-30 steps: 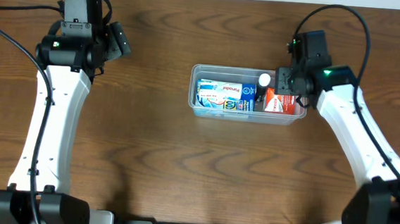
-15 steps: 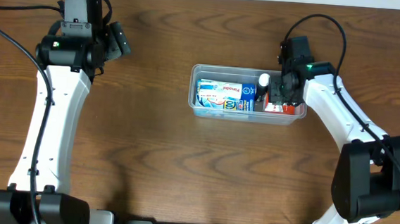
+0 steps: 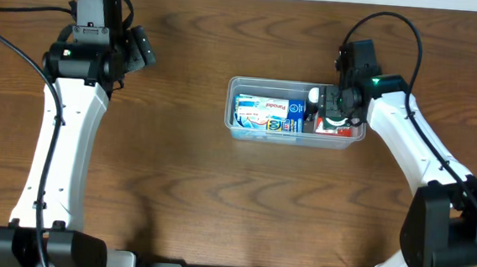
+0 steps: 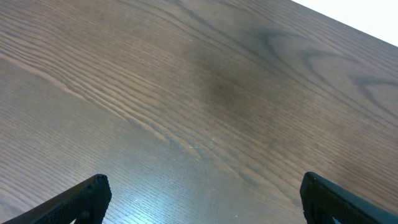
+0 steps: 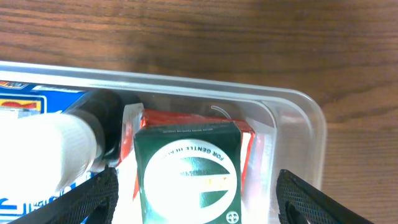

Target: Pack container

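Container, a clear rectangular plastic tub (image 3: 231,104), sat mid-table (image 3: 176,188), looking nearly full. Right gripper (image 3: 337,107) hung over its right end, jaws spread wide astride an upright green-and-white carton (image 5: 186,168), apparently not gripping it. Left gripper (image 4: 202,196) idled well aside, out of the way, jaws fully open and empty.

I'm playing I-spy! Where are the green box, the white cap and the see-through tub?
green box (image 5: 189,171), right wrist view, its printed top.
white cap (image 5: 50,143), right wrist view, its side.
see-through tub (image 3: 231,108), overhead view, left wall.
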Robot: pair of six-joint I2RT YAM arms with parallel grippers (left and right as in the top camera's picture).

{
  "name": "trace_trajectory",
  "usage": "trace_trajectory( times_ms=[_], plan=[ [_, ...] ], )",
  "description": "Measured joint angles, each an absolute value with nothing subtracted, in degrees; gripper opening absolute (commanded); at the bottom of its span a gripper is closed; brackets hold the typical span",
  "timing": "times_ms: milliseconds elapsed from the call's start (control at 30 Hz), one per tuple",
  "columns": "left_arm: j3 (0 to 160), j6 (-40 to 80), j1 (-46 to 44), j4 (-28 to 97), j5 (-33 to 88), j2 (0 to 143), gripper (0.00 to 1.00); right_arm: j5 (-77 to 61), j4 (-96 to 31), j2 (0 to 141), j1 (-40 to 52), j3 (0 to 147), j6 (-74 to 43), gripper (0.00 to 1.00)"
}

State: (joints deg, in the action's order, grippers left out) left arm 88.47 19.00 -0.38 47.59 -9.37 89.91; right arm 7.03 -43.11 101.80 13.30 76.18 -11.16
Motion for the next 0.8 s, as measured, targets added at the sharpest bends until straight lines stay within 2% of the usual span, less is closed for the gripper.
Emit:
trace_trajectory(
  times_ms=[233, 333, 667, 800],
  plan=[
    [88.5, 19.0, -0.4, 47.6, -9.4, 89.9, 0.98, 7.1, -44.5, 94.6, 12.7, 76.1, -10.5, 0.79],
    [88.5, 19.0, -0.4, 47.6, -9.4, 89.9, 0.98, 7.1, -45.7, 89.1, 11.8, 76.1, -10.2, 0.83],
    [88.5, 19.0, -0.4, 47.6, -9.4, 89.9, 0.98, 6.0, -49.5, 62.4, 11.3, 76.1, -8.1, 0.99],
    [88.4, 19.0, -0.4, 47.6, -9.4, 89.9, 0.98, 5.9, -53.9, 50.0, 11.3, 76.3, -7.6, 0.99]
  ],
)
